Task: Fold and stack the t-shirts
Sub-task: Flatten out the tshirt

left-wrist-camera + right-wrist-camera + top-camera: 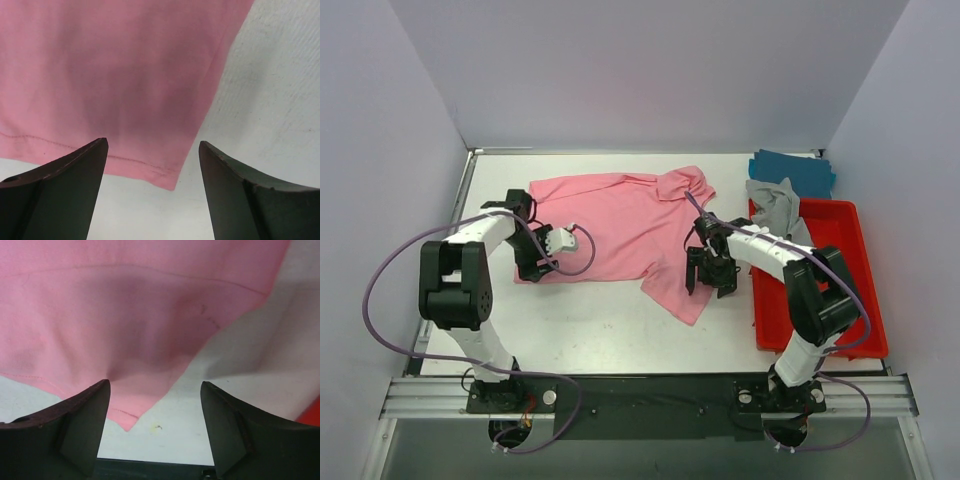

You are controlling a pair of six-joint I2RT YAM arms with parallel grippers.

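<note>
**Task status.** By my reading, folding has begun and the stack has its first shirt. The pink t-shirt lies spread on the white table, collar toward the far right, with one pointed corner trailing toward the near edge. The grey t-shirt is crumpled over the far rim of the red bin. The teal-blue t-shirt sits beyond the bin in the far right corner. It is folded. I judge that the pink and grey shirts are left to do.

**Gripper status.** The left gripper hovers over the pink shirt's near left corner. The left wrist view shows its fingers spread, with the hemmed corner between them and nothing pinched. The right gripper hovers over the trailing right corner. Its fingers are likewise spread and empty.

**Materials.**
- The pink cloth is a matte, fine knit, limp and lightly rippled, with a stitched hem line along its edges.
- The table surface is faintly grained.
- The bin is rigid, glossy, rectangular plastic.
</note>
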